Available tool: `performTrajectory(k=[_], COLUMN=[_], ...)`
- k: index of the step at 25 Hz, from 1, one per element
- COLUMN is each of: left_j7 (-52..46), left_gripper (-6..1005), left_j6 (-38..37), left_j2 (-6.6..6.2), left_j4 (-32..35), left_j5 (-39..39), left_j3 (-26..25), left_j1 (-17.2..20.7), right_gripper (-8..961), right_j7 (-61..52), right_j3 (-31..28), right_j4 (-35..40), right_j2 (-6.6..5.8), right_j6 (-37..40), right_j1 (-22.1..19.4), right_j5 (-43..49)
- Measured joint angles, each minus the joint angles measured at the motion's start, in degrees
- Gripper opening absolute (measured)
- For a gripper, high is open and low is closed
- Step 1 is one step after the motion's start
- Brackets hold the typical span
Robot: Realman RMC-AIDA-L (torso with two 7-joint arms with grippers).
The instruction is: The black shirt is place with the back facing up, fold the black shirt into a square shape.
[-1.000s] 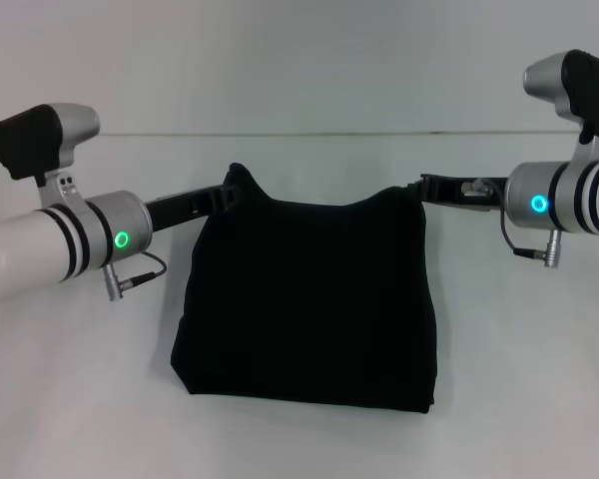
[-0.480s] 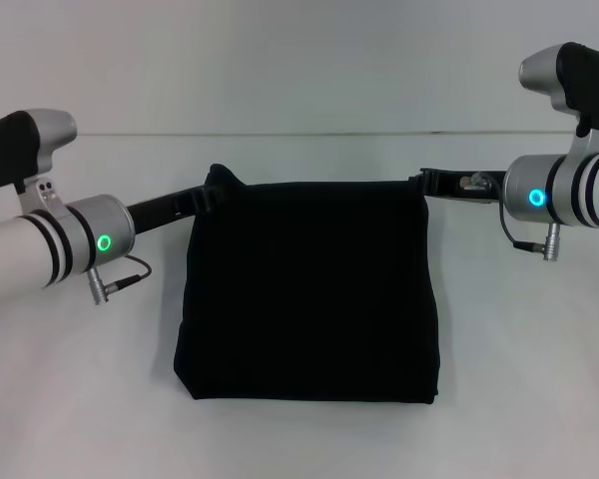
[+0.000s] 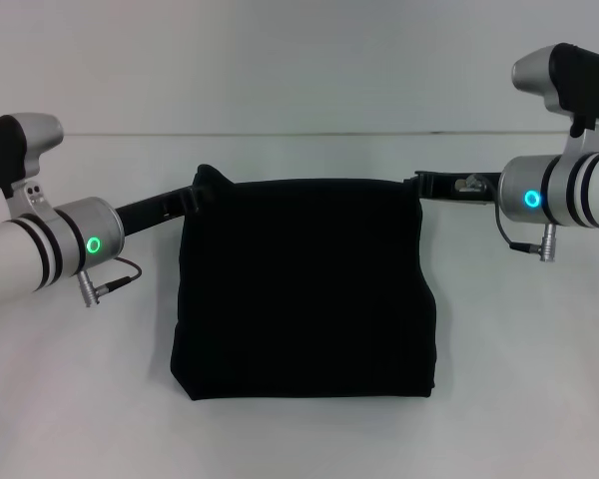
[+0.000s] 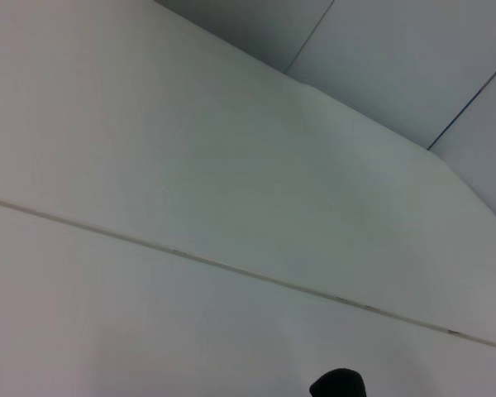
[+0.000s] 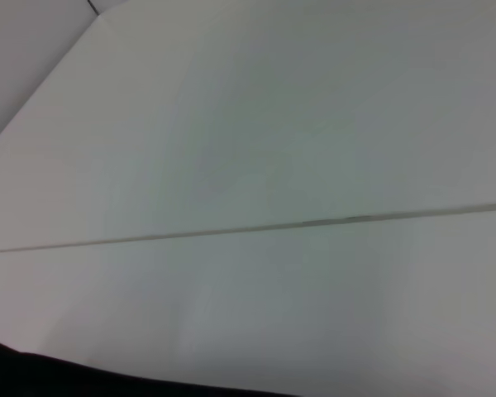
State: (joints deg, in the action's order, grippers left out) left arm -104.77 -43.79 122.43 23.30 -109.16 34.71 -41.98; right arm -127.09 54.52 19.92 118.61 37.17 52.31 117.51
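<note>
The left gripper (image 3: 202, 189) sits at the far left corner of the black shirt (image 3: 304, 289), its black finger part reaching in from the left arm and meeting the cloth where a small peak of fabric stands up above the shirt's far edge. That raised peak suggests cloth caught in the fingers, and the fingers are pressed on it, though black gripper and black cloth merge there. The right gripper (image 3: 424, 184) is at the far right corner of the shirt, closed on the cloth's edge.

Between the two grippers the far edge of the shirt runs nearly straight and level. The shirt is folded into a roughly square block in the middle of the white table (image 3: 299, 439), with its near edge slightly rounded at both corners and its sides widening a little towards the near side.

In the left wrist view only pale table and wall show, with a small dark rounded shape at one edge whose identity cannot be told. In the right wrist view a strip of the black shirt (image 5: 83, 379) shows at one edge, held up off the table (image 5: 314, 314).
</note>
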Motion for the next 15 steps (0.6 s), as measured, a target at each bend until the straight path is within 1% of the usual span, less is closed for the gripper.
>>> performTrajectory(k=[6,14,15], left_j7=[0.00,0.15,0.18], left_gripper=[78,78,78], left_j6=[0.26,0.43,0.45], left_j2=[0.02,0.29,0.31], left_j4=[-0.01,-0.01,-0.01], left_j5=[0.00,0.00,0.00], left_j3=[0.00,0.01,0.01], left_j1=[0.37,0.90,0.92], right_gripper=[29,36,79], right_j7=[0.00,0.07,0.07], right_j3=[0.95,1.64,1.78], right_j4=[-0.04,-0.04,0.05], right_j2=[0.53,0.65,0.65], right_j6=[-0.31,-0.29,-0.31], right_j1=[0.49,0.52,0.50], right_j5=[0.00,0.00,-0.01])
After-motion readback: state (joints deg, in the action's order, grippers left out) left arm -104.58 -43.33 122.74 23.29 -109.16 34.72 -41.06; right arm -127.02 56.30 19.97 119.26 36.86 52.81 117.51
